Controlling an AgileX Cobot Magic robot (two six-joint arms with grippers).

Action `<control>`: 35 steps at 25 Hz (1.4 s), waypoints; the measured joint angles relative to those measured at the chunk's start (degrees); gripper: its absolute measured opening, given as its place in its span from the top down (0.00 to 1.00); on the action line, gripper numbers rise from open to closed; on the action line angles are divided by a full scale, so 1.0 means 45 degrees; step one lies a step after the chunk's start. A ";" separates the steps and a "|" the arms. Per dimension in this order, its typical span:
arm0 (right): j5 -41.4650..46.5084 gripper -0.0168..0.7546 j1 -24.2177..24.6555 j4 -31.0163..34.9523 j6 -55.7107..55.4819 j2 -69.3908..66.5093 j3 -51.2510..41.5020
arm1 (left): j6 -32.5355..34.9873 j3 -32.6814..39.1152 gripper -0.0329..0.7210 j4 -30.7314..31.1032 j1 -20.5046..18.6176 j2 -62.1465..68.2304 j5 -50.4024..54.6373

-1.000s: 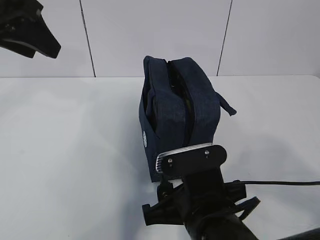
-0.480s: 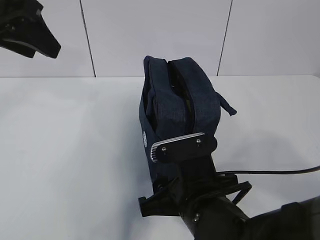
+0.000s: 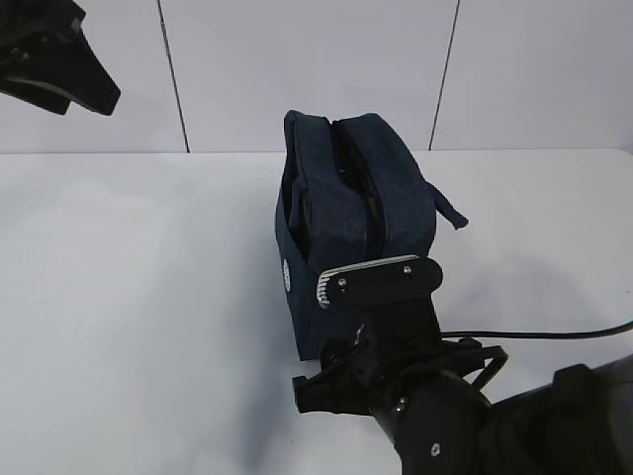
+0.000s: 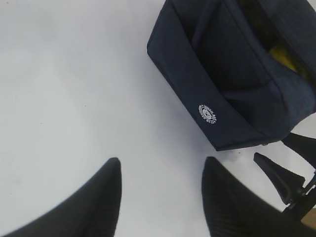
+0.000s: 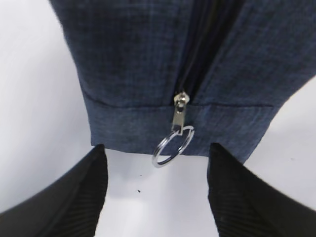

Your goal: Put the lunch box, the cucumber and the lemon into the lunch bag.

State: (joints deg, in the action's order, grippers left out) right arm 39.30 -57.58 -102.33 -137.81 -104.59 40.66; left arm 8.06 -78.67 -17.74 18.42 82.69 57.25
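Note:
The dark navy lunch bag (image 3: 351,213) stands upright mid-table, its top zipper parted. In the left wrist view a yellow patch, the lemon (image 4: 285,54), shows inside the lunch bag (image 4: 222,84). The lunch box and the cucumber are hidden. My right gripper (image 5: 157,146) is open at the bag's near end, its fingers on either side of and just below the metal ring pull (image 5: 173,146) of the zipper, without touching it. My left gripper (image 4: 160,165) hangs open and empty over bare table left of the bag. In the exterior view the right arm (image 3: 415,396) covers the bag's near lower end.
The left arm (image 3: 54,54) is raised at the top left of the exterior view. A black cable (image 3: 554,334) trails to the right from the right arm. A fabric handle (image 3: 450,213) sticks out on the bag's right side. A tiled wall stands behind the white table (image 3: 129,297).
The right arm has moved closer to the bag's near end and shifted slightly right. The bag and the left arm have not moved.

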 joint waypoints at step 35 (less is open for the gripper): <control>-0.0194 0.69 0.0701 0.0399 0.0000 -0.0510 0.0458 | 0.0000 0.0000 0.46 0.0000 0.0000 0.0000 -0.0008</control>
State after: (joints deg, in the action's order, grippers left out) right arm 38.43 -54.42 -100.54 -137.81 -106.88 42.72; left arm 8.06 -78.67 -17.74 18.42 82.69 57.22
